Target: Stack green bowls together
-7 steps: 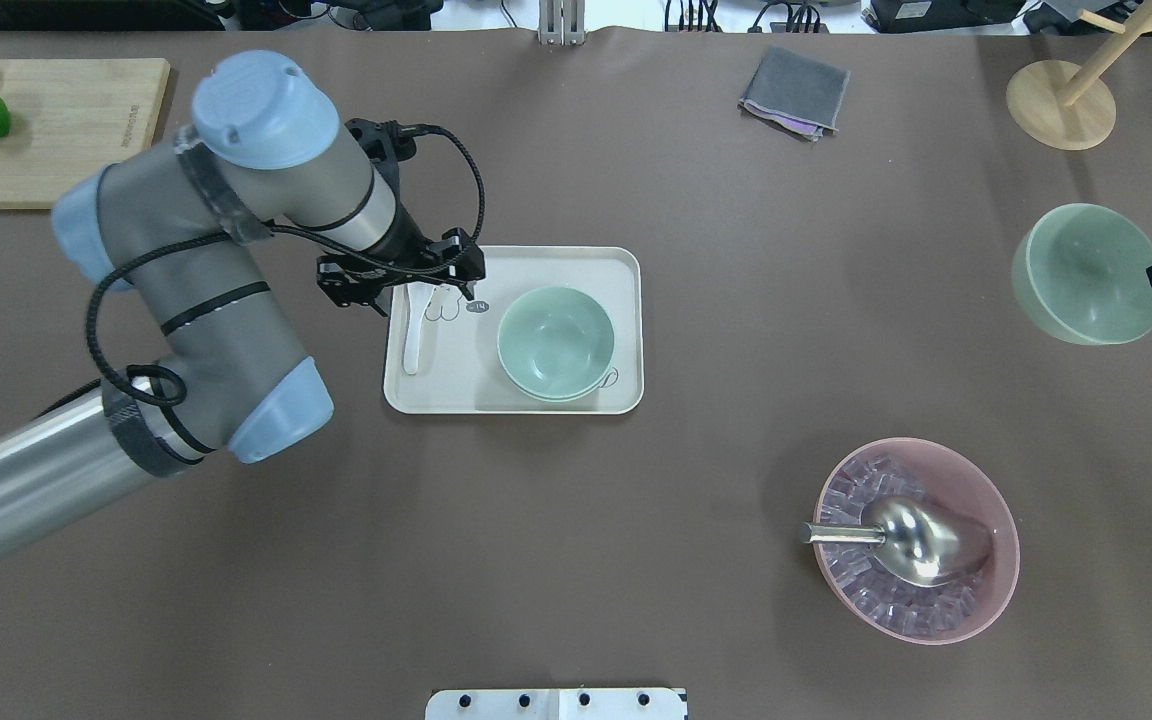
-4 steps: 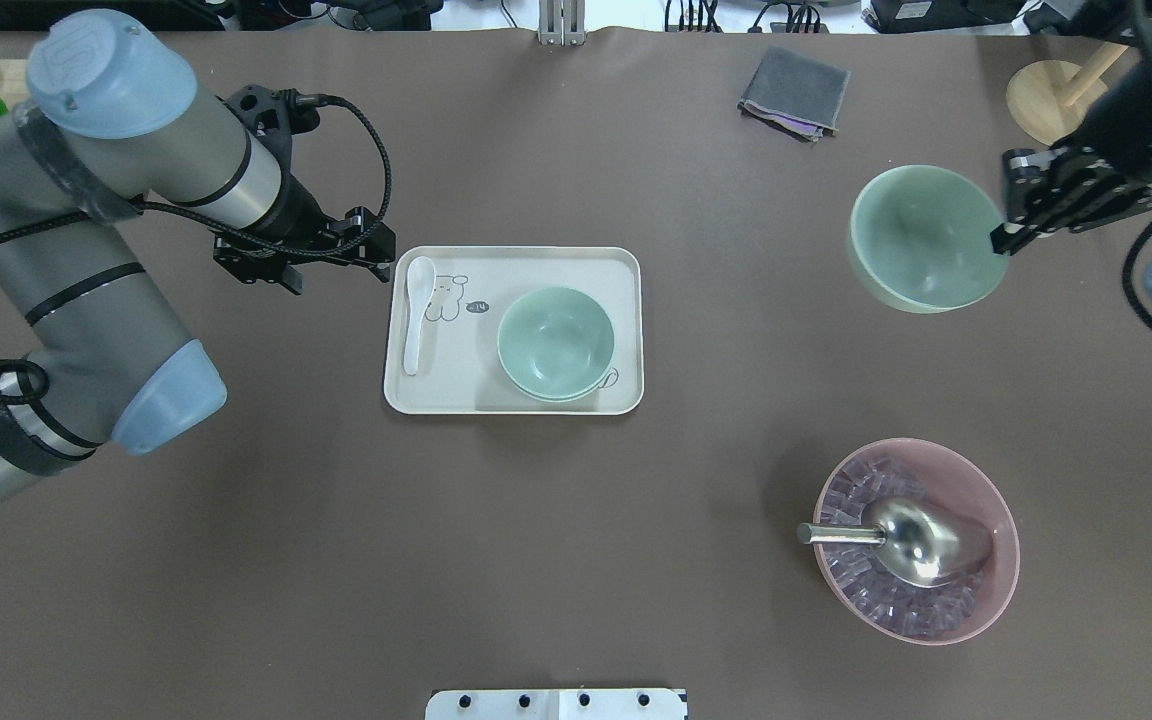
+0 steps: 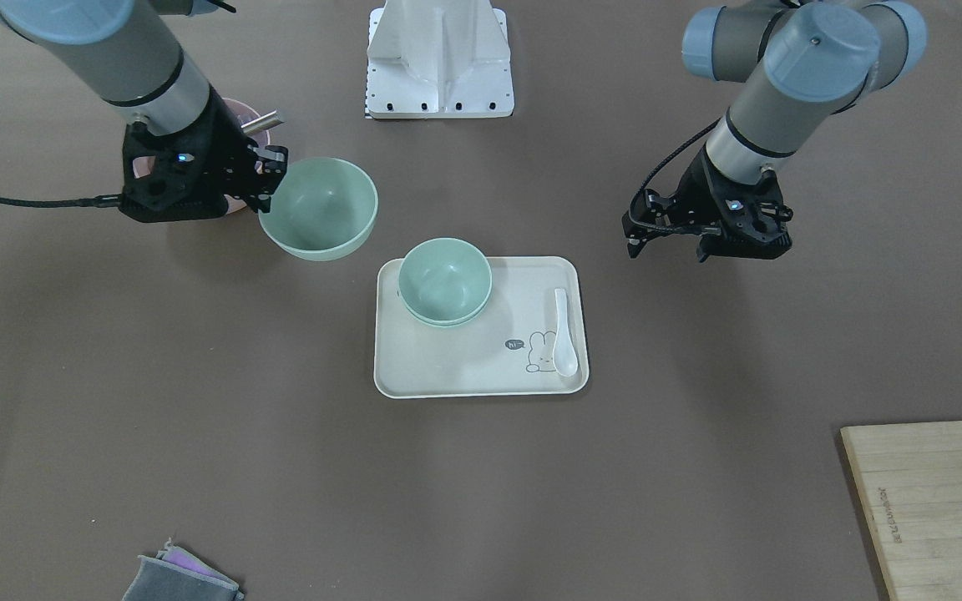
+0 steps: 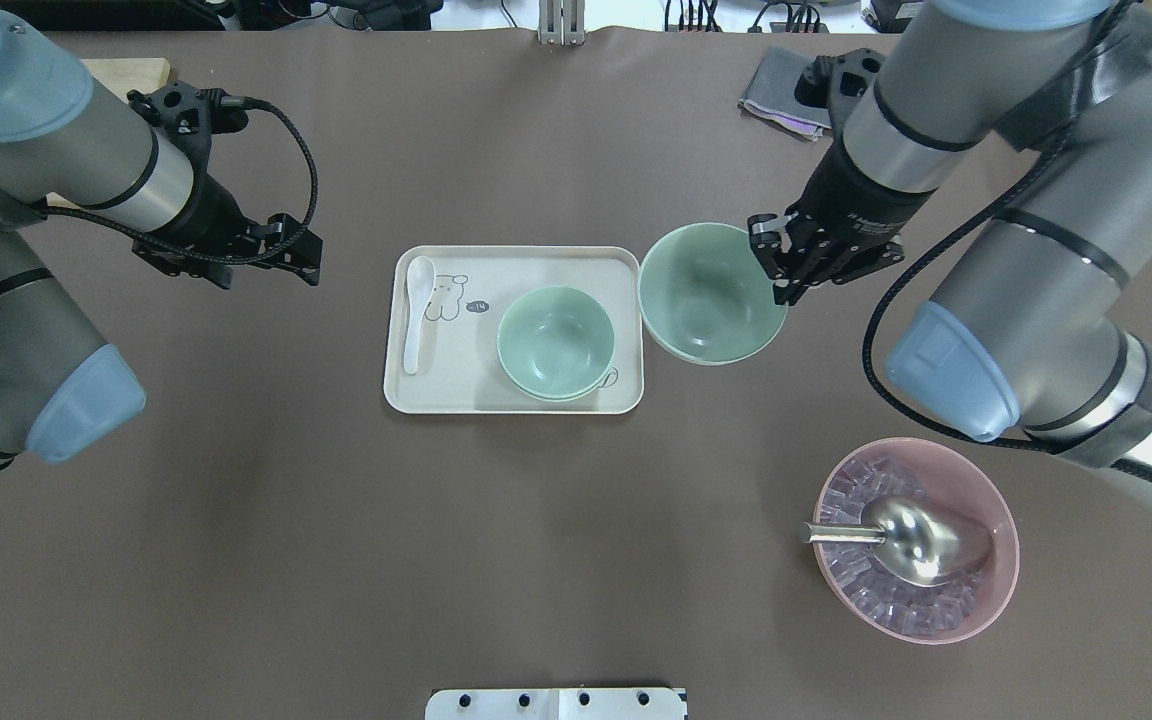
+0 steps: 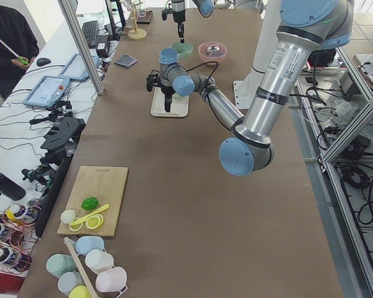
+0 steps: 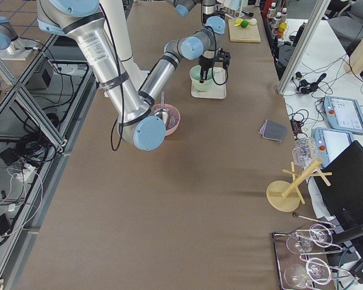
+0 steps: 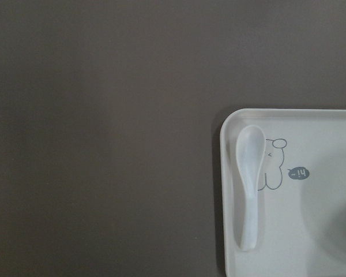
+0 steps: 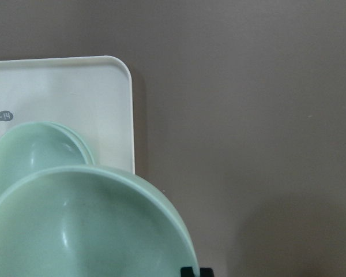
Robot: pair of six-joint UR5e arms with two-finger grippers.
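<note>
Front-facing: brown matte desk (image 3: pixel 197 417). Right gripper (image 3: pixel 270 185) fingers clamped on rim of held green bowl (image 3: pixel 318 209), raised just beside cream tray (image 3: pixel 448 367). Nested green bowls (image 3: pixel 445 280) sit in tray corner. Left gripper (image 3: pixel 666 249) fingers apart, empty, off tray.
Overhead: pink bowl (image 4: pixel 996 600) with ice, metal scoop (image 4: pixel 921 540); grey cloth (image 4: pixel 781 90) near far edge.
Exterior left: cluttered benches, cables, person (image 5: pixel 9 37) alongside.

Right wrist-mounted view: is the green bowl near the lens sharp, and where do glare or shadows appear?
Right wrist-mounted view: the near green bowl looks soft at its rim, while the tray behind is sharper; a dim, blurred shadow lies on the table at lower right. Overhead exterior view: the metal scoop shows bright glare.
</note>
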